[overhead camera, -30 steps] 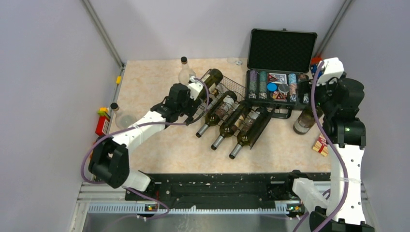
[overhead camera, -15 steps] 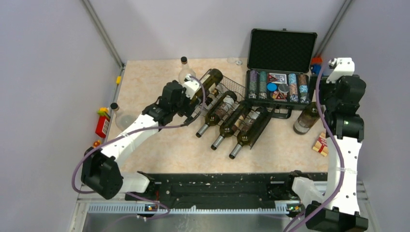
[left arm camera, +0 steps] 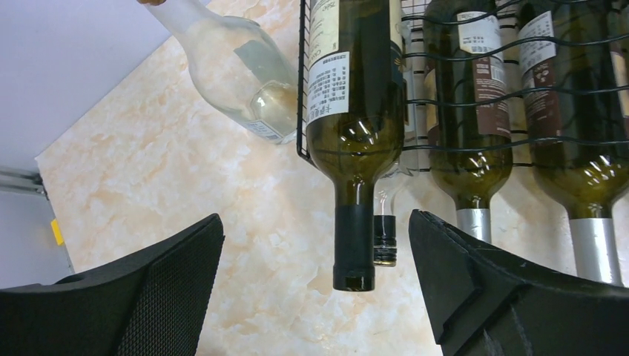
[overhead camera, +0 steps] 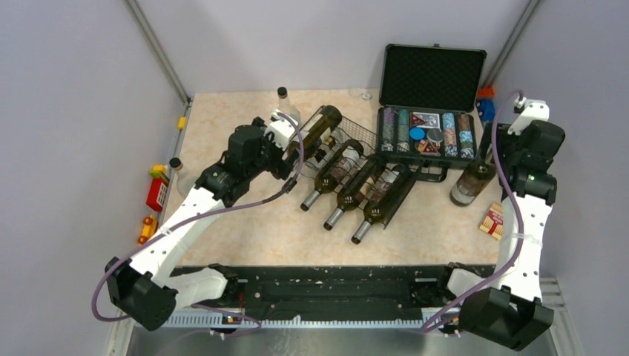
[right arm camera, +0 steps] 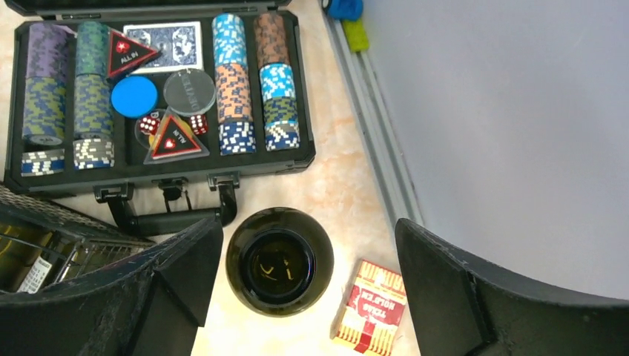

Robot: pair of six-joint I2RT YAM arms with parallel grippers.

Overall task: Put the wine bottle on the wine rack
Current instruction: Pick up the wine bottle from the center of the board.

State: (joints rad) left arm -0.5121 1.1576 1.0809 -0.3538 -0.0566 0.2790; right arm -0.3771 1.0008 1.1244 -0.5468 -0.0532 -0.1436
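- The wine bottle [overhead camera: 317, 130] lies in the leftmost, farthest cradle of the wine rack [overhead camera: 354, 132]. Its neck points toward the near left and sticks out past the wire edge.
- In the left wrist view the same bottle [left arm camera: 354, 111] shows a pale label and a black capsule on the neck, with the neck hanging above the worktop [overhead camera: 245, 222].
- The left hand [left arm camera: 315, 222] is spread wide and has hold of nothing. One finger [left arm camera: 163, 289] sits to the left of the neck and the other [left arm camera: 504, 289] to the right, and neither touches the glass.
- Three more dark bottles [overhead camera: 356, 185] fill the cradles to the right, side by side, with their necks toward the near edge.
- A clear bottle [overhead camera: 283, 110] stands just beside the rack's far left corner.
- The right hand [right arm camera: 308, 226] is also wide apart and empty. It hangs over a loose dark bottle [right arm camera: 271, 263], whose round end faces the wrist camera. The bottle sits in the gap between the fingers, and no contact with them is visible.
- That bottle [overhead camera: 471, 182] sits just in front of the right end of the open black case [overhead camera: 434, 74].
- The case holds rows of poker chips [right arm camera: 234, 81], a deck of cards [right arm camera: 163, 35] and red dice [right arm camera: 199, 122].
- A small red pack [right arm camera: 371, 308] lies on the worktop just beside the loose bottle.
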